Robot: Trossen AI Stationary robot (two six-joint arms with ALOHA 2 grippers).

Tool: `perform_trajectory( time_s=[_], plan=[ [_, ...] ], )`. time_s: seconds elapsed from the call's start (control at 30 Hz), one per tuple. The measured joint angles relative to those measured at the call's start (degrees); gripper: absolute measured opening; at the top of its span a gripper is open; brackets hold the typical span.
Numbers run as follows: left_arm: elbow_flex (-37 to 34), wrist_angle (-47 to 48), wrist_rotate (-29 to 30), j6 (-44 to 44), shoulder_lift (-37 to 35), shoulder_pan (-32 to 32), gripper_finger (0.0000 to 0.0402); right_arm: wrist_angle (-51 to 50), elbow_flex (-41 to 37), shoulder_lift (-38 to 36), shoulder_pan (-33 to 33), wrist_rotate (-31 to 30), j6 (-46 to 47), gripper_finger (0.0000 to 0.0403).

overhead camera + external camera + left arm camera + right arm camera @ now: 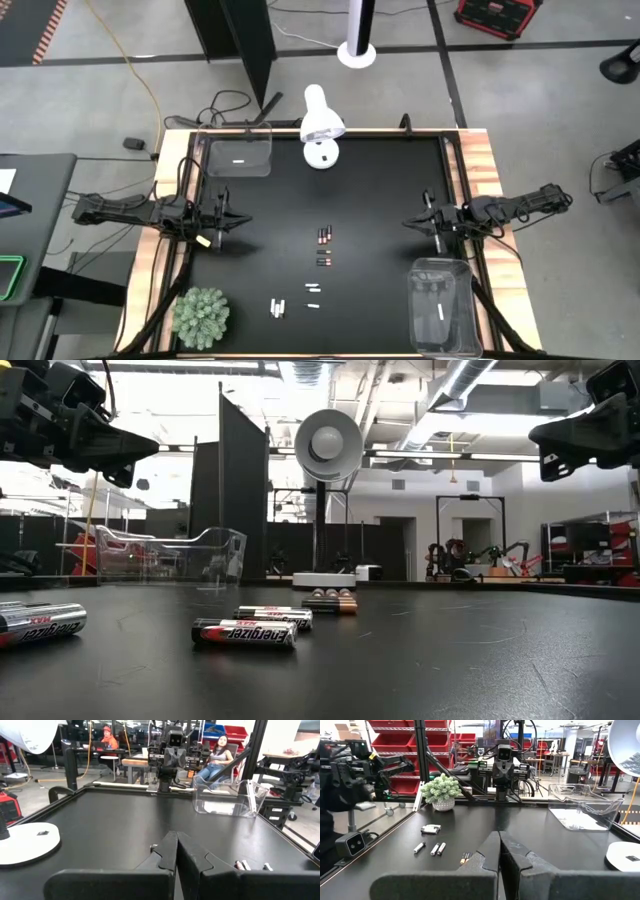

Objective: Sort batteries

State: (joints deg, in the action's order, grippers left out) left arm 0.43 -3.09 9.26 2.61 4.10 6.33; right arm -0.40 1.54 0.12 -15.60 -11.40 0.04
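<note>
Five dark batteries (323, 248), six white batteries (296, 300), two clear bins (239, 152), one plant (202, 316), one lamp (321, 127).

Grey concrete floor (560, 90), red shelving (395, 745), bright ceiling lights (470, 375).

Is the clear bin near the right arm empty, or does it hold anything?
Empty. The high view shows the clear bin holding no battery; the white mark on it is a label.
</note>
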Motion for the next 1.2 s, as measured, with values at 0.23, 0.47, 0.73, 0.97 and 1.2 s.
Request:
perform_trajectory(
  time_s=[0.23, 0.47, 0.73, 0.97, 1.2],
  plan=[
    [0.0, -14.17, 0.49, -1.91, 0.02, 0.0, 0.0002, 0.01, 0.01, 0.0, -0.02, 0.0, 0.02, 0.0027],
    [1.66, -22.09, 3.2, 13.36, 0.73, -0.05, 0.0002, 0.0, 0.02, 0.0, 0.0, 0.0, -0.36, 0.0027],
    [2.08, -24.49, 0.83, 19.27, 7.89, -0.02, 0.0002, 0.01, 0.01, 0.0, 0.09, -0.01, -20.21, 0.0027],
    [4.7, -30.6, 4.25, 17.45, 23.63, -0.05, 0.0017, 0.05, 0.01, -0.01, 0.13, -0.02, -21.17, 0.0027],
    [16.8, -26.85, 4.37, 5.26, 43.69, 1.28, 0.0066, 6.98, -0.22, 0.0, 0.81, -0.43, -22.73, 0.0027]
  ],
)
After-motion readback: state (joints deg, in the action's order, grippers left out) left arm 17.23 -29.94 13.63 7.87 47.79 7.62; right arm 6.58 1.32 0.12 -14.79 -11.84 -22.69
